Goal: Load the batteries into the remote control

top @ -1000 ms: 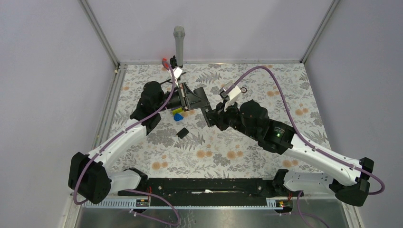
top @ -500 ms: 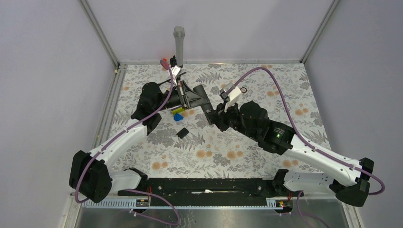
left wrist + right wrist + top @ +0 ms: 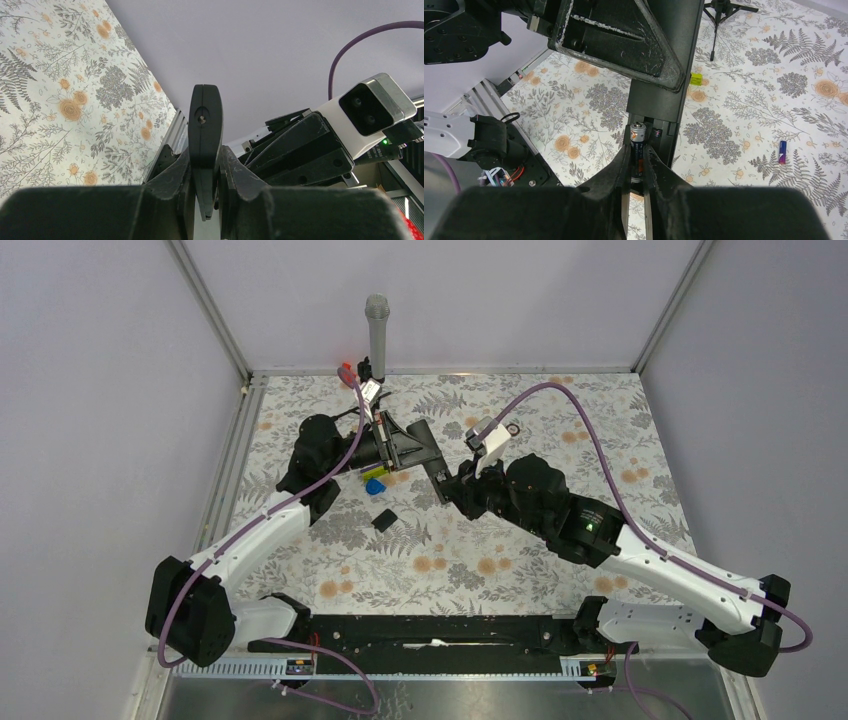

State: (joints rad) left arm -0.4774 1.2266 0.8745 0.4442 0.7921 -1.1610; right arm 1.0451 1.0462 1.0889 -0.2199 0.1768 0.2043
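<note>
My left gripper (image 3: 400, 448) is shut on the remote control (image 3: 428, 462), a slim black bar held above the table. The left wrist view shows the remote (image 3: 204, 125) edge-on between the fingers (image 3: 176, 172). My right gripper (image 3: 450, 483) is shut on a battery (image 3: 637, 147) with a silver top. It holds the battery upright at the open compartment (image 3: 657, 134) at the remote's lower end (image 3: 669, 80). I cannot tell whether the battery sits in the slot. A second battery (image 3: 782, 152), blue and red, lies on the table to the right.
A small flat black square piece (image 3: 382, 520) lies on the floral table. A blue block (image 3: 375, 487) and a yellow-green block (image 3: 372, 473) lie under the left gripper. A grey microphone (image 3: 376, 325) on a stand stands at the back edge.
My right gripper has edged slightly down towards the remote's end with the battery in it. The left gripper has shifted slightly, still holding the remote.
</note>
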